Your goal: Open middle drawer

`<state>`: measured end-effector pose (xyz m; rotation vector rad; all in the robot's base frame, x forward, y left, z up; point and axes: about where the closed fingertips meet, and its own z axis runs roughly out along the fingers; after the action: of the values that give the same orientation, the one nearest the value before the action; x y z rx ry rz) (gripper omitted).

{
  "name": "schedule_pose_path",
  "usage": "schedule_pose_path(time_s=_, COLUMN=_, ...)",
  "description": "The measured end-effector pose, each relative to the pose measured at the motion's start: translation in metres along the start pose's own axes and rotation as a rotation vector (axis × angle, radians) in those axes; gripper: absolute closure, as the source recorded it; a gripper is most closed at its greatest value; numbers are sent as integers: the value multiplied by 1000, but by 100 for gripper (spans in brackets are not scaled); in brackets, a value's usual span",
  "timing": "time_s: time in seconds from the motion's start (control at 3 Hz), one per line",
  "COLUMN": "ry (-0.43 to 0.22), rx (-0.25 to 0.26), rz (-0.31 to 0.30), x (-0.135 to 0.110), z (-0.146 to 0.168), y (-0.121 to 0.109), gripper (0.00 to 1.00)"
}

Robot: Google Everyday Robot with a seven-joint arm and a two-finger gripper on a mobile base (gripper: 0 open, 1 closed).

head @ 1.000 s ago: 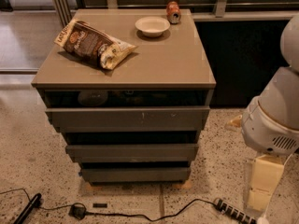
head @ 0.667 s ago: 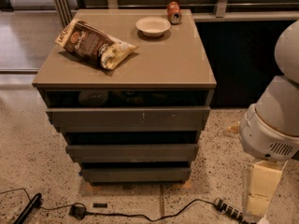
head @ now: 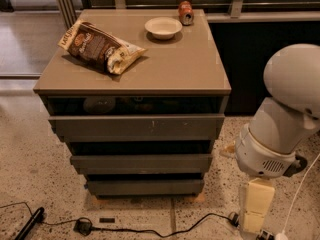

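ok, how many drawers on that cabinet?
3, stacked: top drawer, middle drawer, bottom drawer. None looks hidden. End effector hangs low, right of them.

grey-taupe middle drawer (head: 141,162), brown-and-yellow chip bag (head: 100,46), white bowl (head: 163,27), cream claw (head: 255,214) low at right.

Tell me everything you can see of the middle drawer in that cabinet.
The middle drawer shows only its front: a plain, flat grey-taupe panel without a handle, level, between the taller top front and the shorter bottom front, with a dark gap above it. It looks pushed in. Nothing touches it; the claw hangs low, off to its right.
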<state>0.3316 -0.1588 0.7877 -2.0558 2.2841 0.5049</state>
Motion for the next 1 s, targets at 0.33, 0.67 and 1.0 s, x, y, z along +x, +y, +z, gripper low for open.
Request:
schedule_pose_path(time_s=0.33, ry=28, rx=-132, rz=-85, x=-34, z=71, y=-1, gripper=0)
schedule_pose_path(time_s=0.67, ry=81, rx=-222, rz=-152, x=-69, z=118, y=-2, gripper=0)
schedule_pose_path(time_s=1.0, ry=84, rx=-223, rz=-157, x=-72, z=118, y=-1, gripper=0)
